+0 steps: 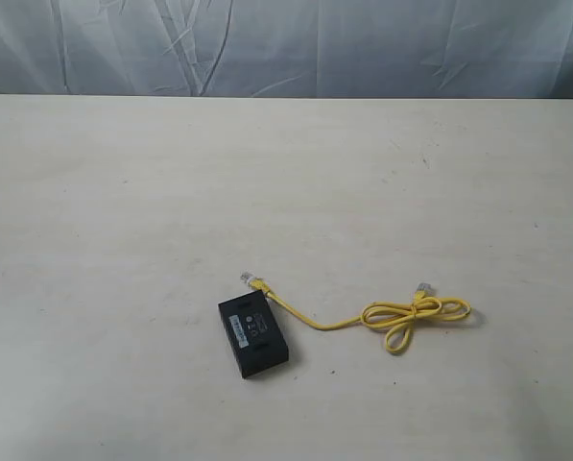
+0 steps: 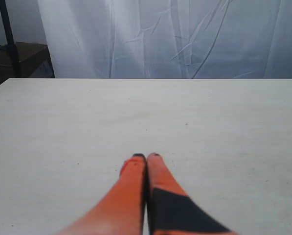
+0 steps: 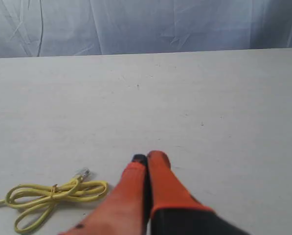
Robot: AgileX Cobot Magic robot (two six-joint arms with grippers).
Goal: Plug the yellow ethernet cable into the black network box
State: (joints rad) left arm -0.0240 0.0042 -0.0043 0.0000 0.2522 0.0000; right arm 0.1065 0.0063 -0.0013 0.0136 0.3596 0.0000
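1. Left gripper (image 2: pixel 146 156): its orange fingers are pressing together on nothing and pointing over bare table (image 2: pixel 62 127). Neither task thing is showing in its view, so it is probably waiting clear of the work.
2. Right gripper (image 3: pixel 146 157): its fingers are likewise meeting tip to tip, empty. The cable's knot is lying near it, off to one side.
3. Black network box (image 1: pixel 253 335): it is lying flat, label strip up, towards the front of the table and a little left of middle in the exterior view. Lying flat, it is likely offering a steadying hold.
4. Yellow ethernet cable (image 1: pixel 401 317): it is trailing rightward from the box. One clear plug (image 1: pixel 251 279) is resting just beside the box's far corner, not in any port. This is presumably the end to seat. The other plug (image 1: pixel 424 287) is sitting at the loose knot.
5. White curtain (image 1: pixel 286 48): it is hanging behind the table's far edge.
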